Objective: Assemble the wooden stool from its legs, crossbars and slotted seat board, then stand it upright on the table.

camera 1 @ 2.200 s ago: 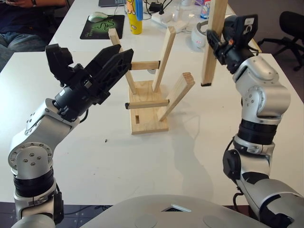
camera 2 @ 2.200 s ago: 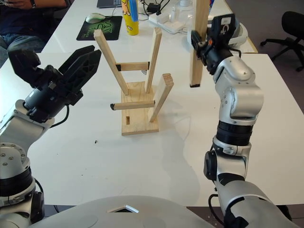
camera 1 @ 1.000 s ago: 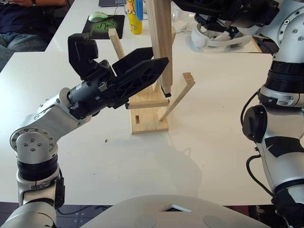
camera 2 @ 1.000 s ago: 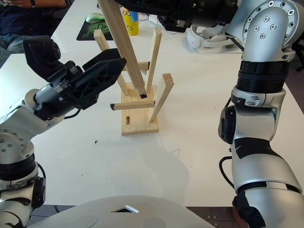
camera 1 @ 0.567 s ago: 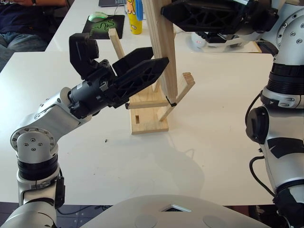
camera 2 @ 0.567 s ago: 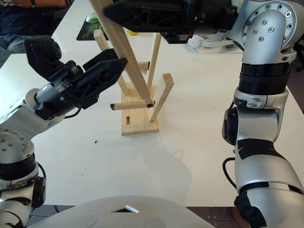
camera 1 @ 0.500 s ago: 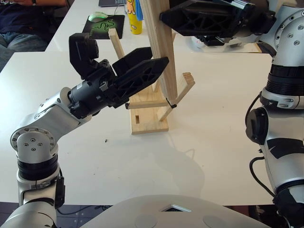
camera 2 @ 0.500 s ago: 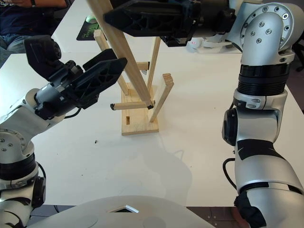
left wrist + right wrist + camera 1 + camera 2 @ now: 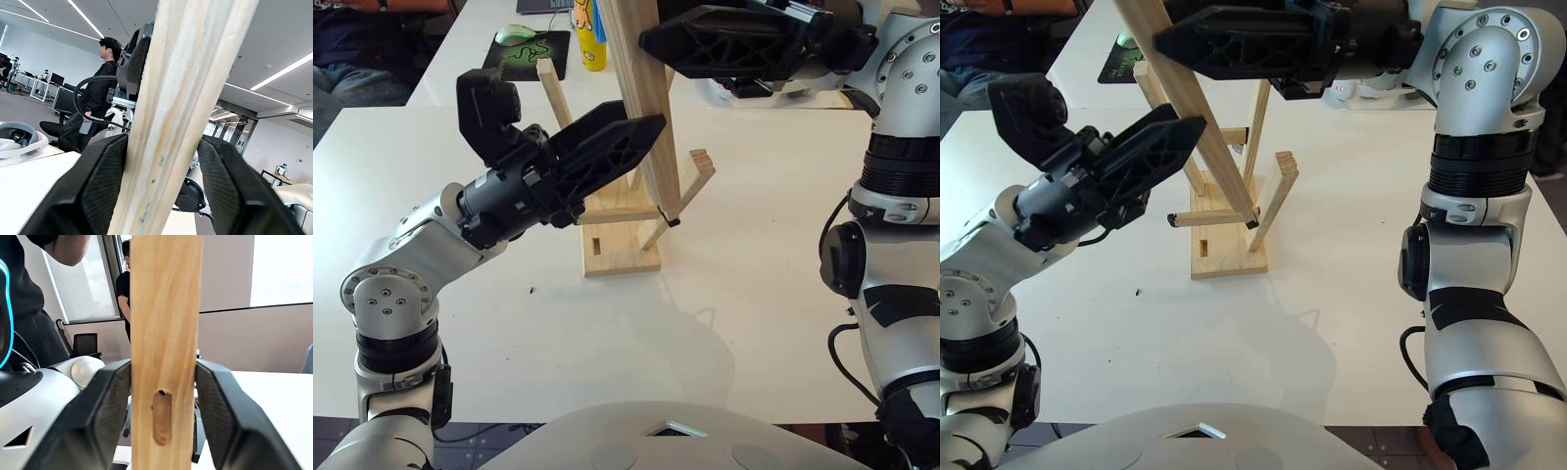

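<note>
Pale wood throughout: the seat board lies flat on the white table with three legs standing up out of it. One rear leg leans to the left, a second rises almost straight, and a third leg tilts outward on the right. An upper crossbar joins the two rear legs. A lower crossbar runs out leftward from the tilted leg.

Above this, the right gripper is clenched on the fourth leg and carries it at a slant. The leg's lower end hangs in the air well above the point where the lower crossbar meets the tilted leg. In the right wrist view the pads press both sides of the leg, and an oval slot faces the camera.

The left gripper reaches in from the left at mid-height of the same leg. Its fingers flank the wood in the left wrist view, but it is unclear whether they actually clamp it.

On the table behind are a yellow bottle and a mouse on a dark mouse pad.
</note>
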Robot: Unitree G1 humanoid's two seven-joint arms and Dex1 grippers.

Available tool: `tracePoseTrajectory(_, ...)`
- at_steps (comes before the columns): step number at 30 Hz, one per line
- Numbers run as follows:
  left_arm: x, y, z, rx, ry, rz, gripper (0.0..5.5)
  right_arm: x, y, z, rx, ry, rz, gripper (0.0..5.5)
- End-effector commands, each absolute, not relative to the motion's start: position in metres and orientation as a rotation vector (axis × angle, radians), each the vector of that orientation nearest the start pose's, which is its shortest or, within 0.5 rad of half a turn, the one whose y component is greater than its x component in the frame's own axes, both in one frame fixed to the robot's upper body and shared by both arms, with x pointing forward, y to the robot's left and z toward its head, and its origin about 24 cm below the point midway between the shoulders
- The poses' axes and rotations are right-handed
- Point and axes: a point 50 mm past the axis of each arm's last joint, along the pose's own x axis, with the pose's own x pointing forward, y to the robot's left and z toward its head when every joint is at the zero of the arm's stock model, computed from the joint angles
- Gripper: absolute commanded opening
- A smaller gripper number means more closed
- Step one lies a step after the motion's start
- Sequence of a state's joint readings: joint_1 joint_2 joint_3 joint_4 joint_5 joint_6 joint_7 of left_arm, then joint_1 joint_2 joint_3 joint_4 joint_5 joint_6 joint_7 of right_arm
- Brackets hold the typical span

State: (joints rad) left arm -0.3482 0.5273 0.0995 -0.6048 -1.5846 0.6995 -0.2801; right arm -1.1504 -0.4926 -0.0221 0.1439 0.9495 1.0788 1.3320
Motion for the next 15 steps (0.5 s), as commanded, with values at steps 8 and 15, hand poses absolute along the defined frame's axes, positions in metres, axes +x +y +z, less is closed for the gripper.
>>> tracePoseTrajectory(8,0.212,0.126,0.233,-0.608,-0.144,-1.24,2.2,0.288,-0.104,0.311,0.151,0.095,1.924,2.62)
tracePoseTrajectory(15,0.212,0.127,0.232,-0.6,-0.149,-1.219,2.12,0.292,-0.107,0.321,0.161,0.085,1.918,3.26)
